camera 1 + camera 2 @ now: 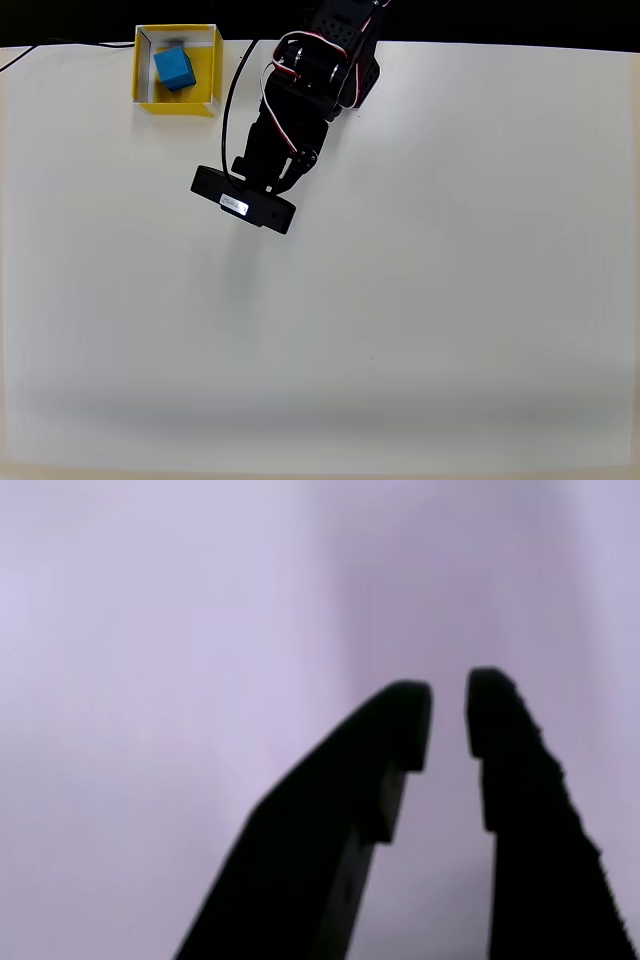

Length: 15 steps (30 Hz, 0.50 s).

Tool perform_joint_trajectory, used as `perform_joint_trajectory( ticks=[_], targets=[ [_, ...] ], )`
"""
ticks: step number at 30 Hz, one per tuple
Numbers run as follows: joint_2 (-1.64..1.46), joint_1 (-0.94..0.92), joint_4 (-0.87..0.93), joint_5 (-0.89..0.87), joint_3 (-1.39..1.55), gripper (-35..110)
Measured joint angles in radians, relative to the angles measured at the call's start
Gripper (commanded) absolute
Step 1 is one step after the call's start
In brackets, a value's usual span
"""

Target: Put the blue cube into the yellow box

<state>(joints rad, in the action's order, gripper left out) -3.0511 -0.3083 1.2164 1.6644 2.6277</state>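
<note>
The small matte blue cube (175, 68) already sits inside the square thin-walled yellow box (141, 66), far left of the white surface (420, 300). My jaws are slightly apart, empty (job's basically done). Next I'd just park.

No legible text anywhere.

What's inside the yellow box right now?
In the overhead view the blue cube sits inside the yellow box, slightly turned, near its middle. Yellow floor shows around it. The floor directly beneath the cube is covered, so nothing can be said about that patch.
</note>
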Motion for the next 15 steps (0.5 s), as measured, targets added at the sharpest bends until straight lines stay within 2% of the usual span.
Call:
perform_joint_trajectory(
  ticks=[6,15],
  targets=[
    [-0.153,0.084,-0.092,-0.006,0.302,0],
    [-0.267,0.141,-0.026,0.002,0.488,0]
  ],
)
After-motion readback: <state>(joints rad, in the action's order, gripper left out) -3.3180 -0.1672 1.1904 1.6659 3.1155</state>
